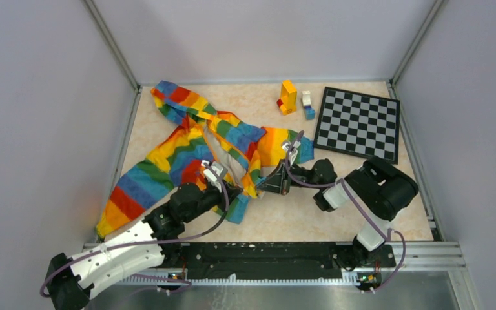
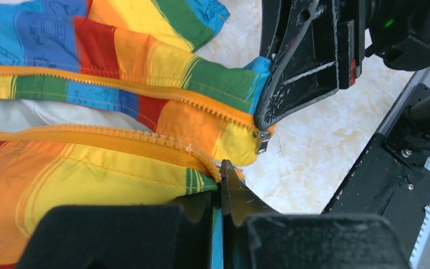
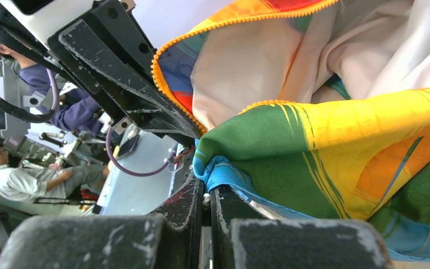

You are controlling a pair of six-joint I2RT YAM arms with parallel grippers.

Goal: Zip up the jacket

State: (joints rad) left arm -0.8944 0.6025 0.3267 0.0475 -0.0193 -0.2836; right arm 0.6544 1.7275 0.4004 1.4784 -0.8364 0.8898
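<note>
The jacket is seen spread open near the table's left edge, zipper halves still unjoined; its bottom corners are pinched tight by the left hand and right hand, leaving all the zipping to be done

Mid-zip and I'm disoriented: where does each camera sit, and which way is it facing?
Top external: fixed above and behind the robot, looking down on the table; both arms show, left gripper and right gripper pinching the jacket hem.
Left wrist: rides the left arm, looking past its own shut fingers at the open zipper; right gripper opposite.
Right wrist: rides the right arm, looking past its own shut fingers at the jacket's blue corner; left gripper opposite.
Shared: the wrist views face each other.
</note>
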